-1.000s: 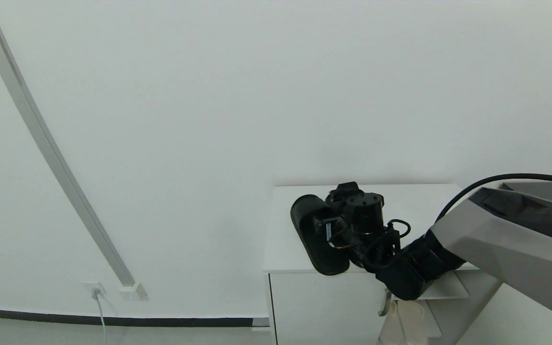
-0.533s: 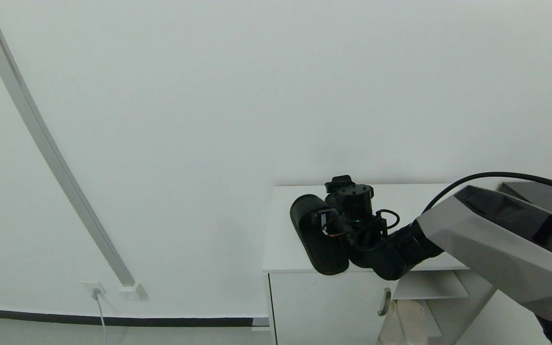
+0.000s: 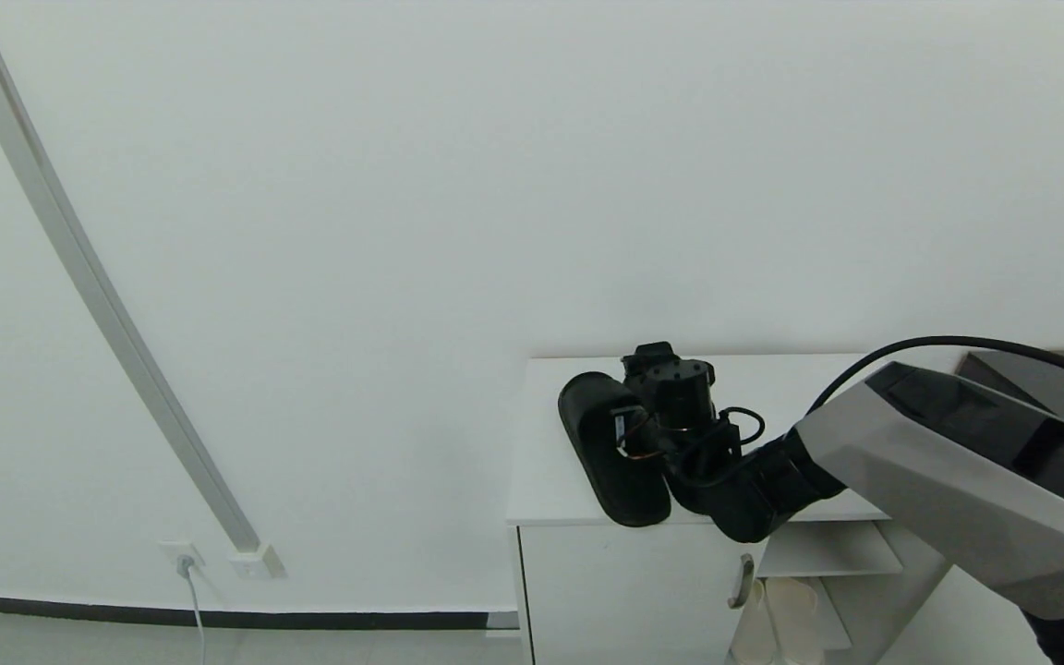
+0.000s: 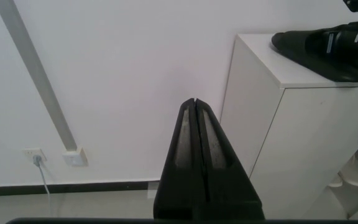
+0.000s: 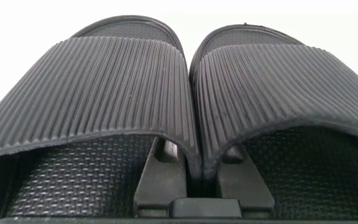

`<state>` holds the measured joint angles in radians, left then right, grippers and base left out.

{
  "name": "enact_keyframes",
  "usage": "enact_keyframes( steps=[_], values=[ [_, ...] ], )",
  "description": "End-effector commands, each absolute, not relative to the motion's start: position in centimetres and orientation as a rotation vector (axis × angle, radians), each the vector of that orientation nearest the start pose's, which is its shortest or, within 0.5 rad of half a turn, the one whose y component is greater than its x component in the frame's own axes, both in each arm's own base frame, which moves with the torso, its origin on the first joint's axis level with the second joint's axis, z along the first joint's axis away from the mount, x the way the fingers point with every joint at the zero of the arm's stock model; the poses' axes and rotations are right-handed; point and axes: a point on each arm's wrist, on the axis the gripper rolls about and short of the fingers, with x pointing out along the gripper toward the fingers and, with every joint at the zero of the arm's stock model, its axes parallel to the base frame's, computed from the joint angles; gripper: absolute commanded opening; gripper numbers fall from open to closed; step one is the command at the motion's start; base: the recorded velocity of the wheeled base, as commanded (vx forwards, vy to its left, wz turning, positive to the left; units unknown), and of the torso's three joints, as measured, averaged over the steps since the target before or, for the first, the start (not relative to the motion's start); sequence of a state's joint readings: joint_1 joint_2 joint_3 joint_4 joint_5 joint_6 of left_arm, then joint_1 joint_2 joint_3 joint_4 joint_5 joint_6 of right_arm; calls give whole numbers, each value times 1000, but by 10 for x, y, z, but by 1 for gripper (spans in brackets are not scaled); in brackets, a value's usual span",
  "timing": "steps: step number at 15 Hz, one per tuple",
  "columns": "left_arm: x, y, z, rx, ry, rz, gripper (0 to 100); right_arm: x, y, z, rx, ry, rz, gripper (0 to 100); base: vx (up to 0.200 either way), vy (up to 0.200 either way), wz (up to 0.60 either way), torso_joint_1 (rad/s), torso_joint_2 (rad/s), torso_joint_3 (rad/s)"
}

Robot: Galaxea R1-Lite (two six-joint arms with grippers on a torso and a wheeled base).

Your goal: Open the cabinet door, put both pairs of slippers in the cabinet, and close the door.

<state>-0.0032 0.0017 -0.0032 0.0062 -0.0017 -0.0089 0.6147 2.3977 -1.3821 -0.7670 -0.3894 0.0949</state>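
Right hand (image 5: 194, 167) is clamped on the black slippers (image 3: 608, 457), one finger under each strap. The pair's on the cabinet (image 3: 546, 480) top, at the wrist's 9 o'clock. Left hand (image 4: 196, 121) is pressed together.

Right arm (image 3: 938, 480) higher, closer to slippers (image 3: 610, 466)

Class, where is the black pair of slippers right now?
In the head view, the black slippers lie on top of the white cabinet, near its left front corner, to the robot's right, with the right tool tucked under their straps.
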Motion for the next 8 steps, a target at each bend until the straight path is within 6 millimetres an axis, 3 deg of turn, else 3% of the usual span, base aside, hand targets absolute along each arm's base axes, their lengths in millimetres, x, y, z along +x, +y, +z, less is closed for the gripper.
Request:
enact_keyframes(
  steps=[1, 3, 4, 8],
  values=[
    [-23, 0, 76, -9, 6, -5, 0, 386, 263, 79, -25, 224, 216, 0, 0, 0, 0, 0, 0, 0],
    [-23, 0, 76, -9, 6, -5, 0, 370, 256, 95, -26, 227, 237, 0, 0, 0, 0, 0, 0, 0],
    [-23, 0, 76, -8, 6, -6, 0, 349, 247, 118, -17, 218, 286, 0, 0, 0, 0, 0, 0, 0],
    [-23, 0, 76, -3, 6, -6, 0, 285, 217, 172, -12, 200, 482, 0, 0, 0, 0, 0, 0, 0]
  ],
)
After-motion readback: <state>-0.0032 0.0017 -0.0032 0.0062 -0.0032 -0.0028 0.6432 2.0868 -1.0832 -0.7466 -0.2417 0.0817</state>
